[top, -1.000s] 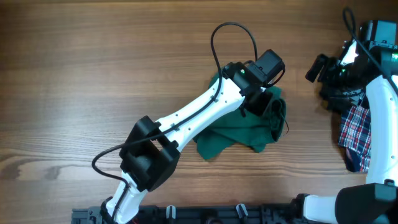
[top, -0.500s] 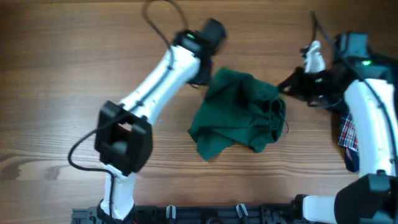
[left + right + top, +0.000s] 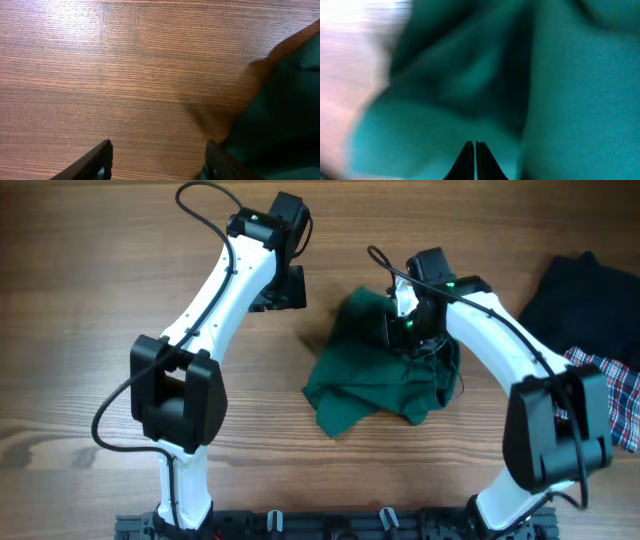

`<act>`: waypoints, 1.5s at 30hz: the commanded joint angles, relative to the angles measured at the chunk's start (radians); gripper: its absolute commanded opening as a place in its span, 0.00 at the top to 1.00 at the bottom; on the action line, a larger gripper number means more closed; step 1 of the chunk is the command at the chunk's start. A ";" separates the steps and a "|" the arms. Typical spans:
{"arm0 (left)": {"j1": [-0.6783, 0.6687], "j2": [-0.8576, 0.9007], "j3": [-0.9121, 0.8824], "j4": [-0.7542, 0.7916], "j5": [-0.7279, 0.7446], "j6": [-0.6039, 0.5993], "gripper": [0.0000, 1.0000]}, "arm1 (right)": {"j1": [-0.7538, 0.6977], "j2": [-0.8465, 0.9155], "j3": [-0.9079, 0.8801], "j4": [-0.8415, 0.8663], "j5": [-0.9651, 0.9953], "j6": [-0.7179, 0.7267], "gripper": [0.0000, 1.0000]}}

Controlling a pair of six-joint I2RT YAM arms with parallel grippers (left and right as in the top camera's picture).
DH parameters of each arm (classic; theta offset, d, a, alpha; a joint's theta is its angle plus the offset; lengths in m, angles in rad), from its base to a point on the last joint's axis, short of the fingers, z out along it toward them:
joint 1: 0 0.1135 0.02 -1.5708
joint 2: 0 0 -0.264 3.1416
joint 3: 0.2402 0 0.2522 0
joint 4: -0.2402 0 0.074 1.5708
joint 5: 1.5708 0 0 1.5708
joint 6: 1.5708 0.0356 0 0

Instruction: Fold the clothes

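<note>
**Fold step: getting a grip on an edge of the heap**

The clothes lie as one crumpled dark green heap at the middle of the table. No edge is laid flat yet, so my judgement is that the fold has barely begun.

Right gripper: above the upper part of the heap, fingertips pressed together with green cloth filling the wrist view. That view is blurred, so I cannot tell whether a fold of cloth is nipped between the tips.

Left gripper: over bare wood just left of the heap, jaws apart, nothing between them. The garment's edge shows at the right of its view.

Notes for doing it well:
- Bring the left jaws onto a single outer edge, not a bunched ridge, or layers will drag together.
- Take hold at two points well apart on the same hem, then pull outward to flatten before any fold.
- Confirm the right tips really hold cloth before lifting.
- Keep clear of the black garment and plaid cloth at the right.
</note>
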 commanded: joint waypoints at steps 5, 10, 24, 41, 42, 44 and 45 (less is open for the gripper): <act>0.000 -0.038 0.016 0.004 0.012 0.003 0.40 | -0.001 0.026 0.040 -0.029 0.417 0.144 0.96; 0.000 -0.038 0.016 0.003 0.012 0.002 0.40 | -0.003 0.026 0.086 -0.069 0.498 0.175 0.94; 0.000 -0.038 0.016 0.000 0.012 0.002 0.40 | -0.089 0.093 0.076 -0.034 0.388 0.240 0.95; 0.000 -0.038 0.016 0.031 0.013 0.002 0.39 | -0.089 -0.146 0.073 -0.193 0.311 0.312 0.96; 0.000 -0.038 0.016 0.042 0.013 0.002 0.39 | -0.089 -0.137 0.066 -0.201 0.311 0.311 0.96; 0.000 -0.038 0.016 0.061 0.013 0.002 0.39 | -0.088 -0.123 0.025 -0.183 0.296 0.311 0.96; 0.000 -0.038 0.016 0.065 0.013 0.002 0.39 | -0.088 -0.119 -0.005 -0.164 0.269 0.311 0.96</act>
